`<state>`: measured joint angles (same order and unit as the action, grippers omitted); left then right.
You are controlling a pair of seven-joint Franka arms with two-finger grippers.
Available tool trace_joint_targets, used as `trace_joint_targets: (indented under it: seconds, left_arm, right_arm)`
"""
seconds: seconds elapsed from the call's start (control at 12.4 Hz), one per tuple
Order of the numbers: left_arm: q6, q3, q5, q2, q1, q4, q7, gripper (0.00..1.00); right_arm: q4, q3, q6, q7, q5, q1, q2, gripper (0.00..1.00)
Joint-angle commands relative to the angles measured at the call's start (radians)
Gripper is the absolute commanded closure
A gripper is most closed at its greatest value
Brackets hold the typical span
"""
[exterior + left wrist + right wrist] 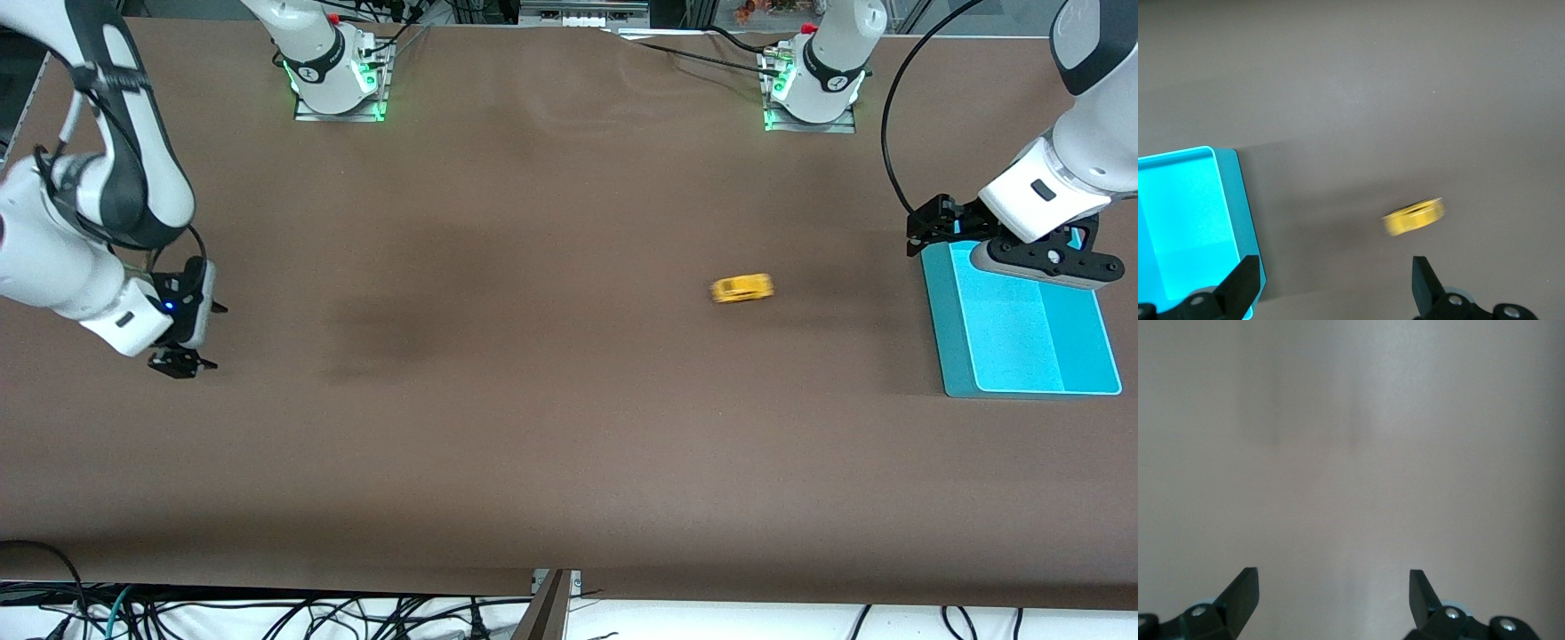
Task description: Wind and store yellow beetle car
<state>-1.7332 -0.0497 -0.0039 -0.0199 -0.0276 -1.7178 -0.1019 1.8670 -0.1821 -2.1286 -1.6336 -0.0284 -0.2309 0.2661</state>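
Both claws (left [1331, 283], right [1331, 597]) gape empty; yellow beetle car [742, 289] lies lengthwise along table.

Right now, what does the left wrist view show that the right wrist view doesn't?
Only the left wrist view shows the yellow beetle car, blurred on the table, and the turquoise tray beside it, seen past the open left gripper. Only the right wrist view shows the open right gripper, holding nothing. Both share the brown table beneath.
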Motion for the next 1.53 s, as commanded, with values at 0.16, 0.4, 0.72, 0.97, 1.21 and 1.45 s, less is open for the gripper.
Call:
trace_joint_targets:
  seconds: [0.16,0.4,0.72,0.97,1.21,1.45]
  left_arm:
    - [0.037,-0.004,0.035,-0.012,0.0,0.027,0.005,0.0]
    - [0.057,-0.004,0.035,-0.021,-0.002,0.026,0.005,0.0]
    - [0.113,-0.007,0.032,-0.035,-0.006,0.011,-0.004,0.0]
    - [0.182,-0.033,0.036,-0.043,-0.014,-0.014,-0.005,0.0]
    - [0.184,-0.033,0.036,-0.04,-0.003,-0.052,-0.184,0.0]
    - [0.149,-0.032,0.045,-0.003,0.006,-0.181,-0.367,0.0]
  right_arm:
    - [-0.017,0.0,0.182,0.245,0.007,-0.001,-0.145,0.01]
    - [-0.046,0.016,0.187,0.262,0.01,-0.001,-0.159,0.01]
    - [-0.052,0.032,0.292,0.655,0.008,0.001,-0.235,0.01]
    - [-0.058,0.046,0.36,0.918,0.008,0.011,-0.284,0.01]
    - [-0.149,0.047,0.51,1.203,0.01,0.042,-0.298,0.01]
    - [-0.216,0.05,0.559,1.334,0.01,0.065,-0.295,0.01]
